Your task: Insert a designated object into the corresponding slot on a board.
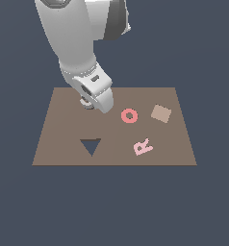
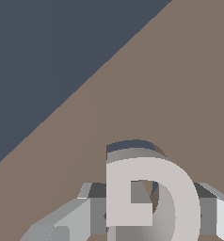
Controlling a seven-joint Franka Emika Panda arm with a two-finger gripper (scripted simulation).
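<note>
Brown board (image 1: 58, 144) bears pincer (image 2: 132, 207) gripping grey G (image 2: 175, 197).

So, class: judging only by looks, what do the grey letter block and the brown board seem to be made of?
Grey letter block: looks like plastic or painted metal, with smooth pale faces and soft shading on its curves; the render leaves this open. Board: looks like matte card or fibreboard, flat uniform brown without grain or shine.
</note>
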